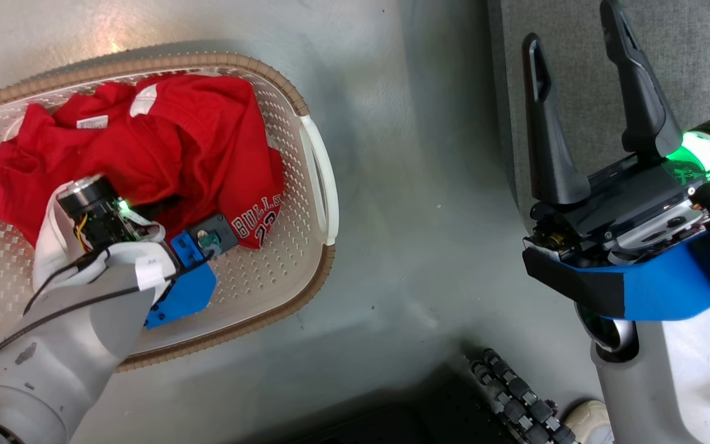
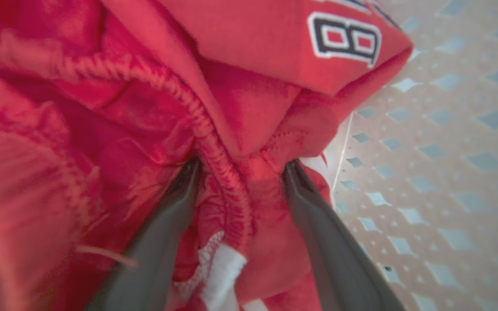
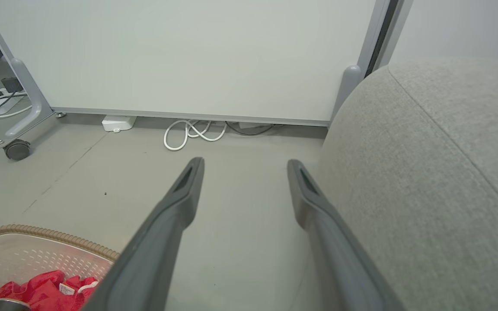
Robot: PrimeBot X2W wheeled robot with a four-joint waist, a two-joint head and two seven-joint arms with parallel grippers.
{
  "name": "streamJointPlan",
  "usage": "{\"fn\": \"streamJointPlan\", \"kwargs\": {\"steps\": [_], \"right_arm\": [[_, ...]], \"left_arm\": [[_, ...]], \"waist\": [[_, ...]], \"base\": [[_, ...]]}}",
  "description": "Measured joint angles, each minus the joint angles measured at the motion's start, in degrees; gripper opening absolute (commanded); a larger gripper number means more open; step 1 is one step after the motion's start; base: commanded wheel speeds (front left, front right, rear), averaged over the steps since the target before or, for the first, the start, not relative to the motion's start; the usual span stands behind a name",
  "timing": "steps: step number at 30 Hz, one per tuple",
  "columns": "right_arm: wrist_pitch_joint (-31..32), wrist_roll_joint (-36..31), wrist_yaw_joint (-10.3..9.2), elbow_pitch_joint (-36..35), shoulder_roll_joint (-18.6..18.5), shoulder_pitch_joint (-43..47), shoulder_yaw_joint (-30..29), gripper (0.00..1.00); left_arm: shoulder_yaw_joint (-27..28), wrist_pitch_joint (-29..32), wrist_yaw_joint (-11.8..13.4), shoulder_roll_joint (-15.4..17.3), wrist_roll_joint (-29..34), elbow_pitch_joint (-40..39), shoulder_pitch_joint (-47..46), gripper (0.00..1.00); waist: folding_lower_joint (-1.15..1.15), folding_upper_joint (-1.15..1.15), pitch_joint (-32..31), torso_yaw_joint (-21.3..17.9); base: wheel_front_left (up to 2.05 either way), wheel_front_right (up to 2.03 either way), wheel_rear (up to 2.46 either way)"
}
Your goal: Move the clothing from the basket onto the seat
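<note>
We record a pale wheeled partition panel [image 3: 188, 56] and a looped white cable [image 3: 190, 134] on the grey floor [image 3: 240, 207] beyond the right gripper [image 3: 244, 163], whose fingers stand spread beside the large grey woven-fabric seat cushion [image 3: 426, 172]. A strip of bare floor separates seat and cream-white perforated plastic basket [image 1: 315, 166], brown-rimmed. It holds the crumpled bright red "BULLS 23" garment [image 1: 195, 135]. The left gripper [image 2: 240, 166] is pushed into that fabric – fingers spread, a fold bunched between them.
</note>
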Motion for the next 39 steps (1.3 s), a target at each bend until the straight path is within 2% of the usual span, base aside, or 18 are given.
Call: {"fn": "streamJointPlan", "kwargs": {"steps": [2,3,4,5,7,15,19,27,32,39], "right_arm": [[0.0,0.0,0.00,-0.1,0.0,0.1,-0.1,1.00],[0.0,0.0,0.00,-0.1,0.0,0.1,-0.2,1.00],[0.0,0.0,0.00,-0.1,0.0,0.2,-0.3,1.00],[0.0,0.0,0.00,-0.1,0.0,0.2,-0.3,1.00],[0.0,-0.1,0.00,-0.1,0.0,0.2,-0.3,1.00],[0.0,-1.0,0.00,0.4,0.0,-0.2,-0.2,1.00],[0.0,-1.6,0.00,1.1,0.0,0.0,-1.1,1.00],[0.0,-3.9,0.00,3.3,0.0,1.6,-2.6,1.00],[0.0,-4.8,0.00,4.6,0.0,3.7,-3.6,1.00],[0.0,-5.4,0.00,6.2,0.0,7.1,-4.7,1.00]], "left_arm": [[0.0,0.1,0.0,-0.3,-0.2,0.8,-0.6,1.00],[0.0,0.3,0.0,-0.6,-0.1,1.1,-0.6,0.48],[0.0,0.4,0.0,-0.9,0.1,1.4,-0.6,0.10],[0.0,0.4,0.0,-1.1,0.3,1.5,-0.6,0.00],[0.0,0.3,0.0,-1.5,1.1,1.8,-0.5,0.00],[0.0,-3.4,0.0,-3.4,-1.7,1.4,1.1,0.00],[0.0,-7.2,0.0,-5.9,-3.5,-0.6,2.9,0.00],[0.0,-12.9,0.0,-8.8,-12.4,-4.2,5.3,0.00],[1.3,-13.6,0.0,-8.6,-18.7,-7.6,5.8,0.00],[9.3,-13.8,0.0,-6.4,-21.1,-16.5,9.2,0.00]], "waist": [[0.00,0.00,0.2,-0.1],[0.00,0.00,0.1,-0.1],[0.00,0.00,-0.1,-0.1],[-0.01,0.00,-0.2,0.0],[-0.01,0.00,-0.4,0.2],[-0.01,0.00,-3.4,1.2],[-0.01,0.00,-6.1,2.1],[-0.01,0.00,-13.4,5.2],[-0.01,0.00,-18.5,7.8],[-0.01,0.00,-26.3,11.1]], "base": [[0.00,0.00,0.00],[0.00,0.00,0.00],[0.00,0.00,0.00],[0.00,0.00,0.00],[0.00,0.00,0.00],[0.00,0.00,0.00],[0.00,0.00,0.00],[0.00,0.00,0.00],[0.00,0.00,0.00],[0.00,0.00,0.00]]}}
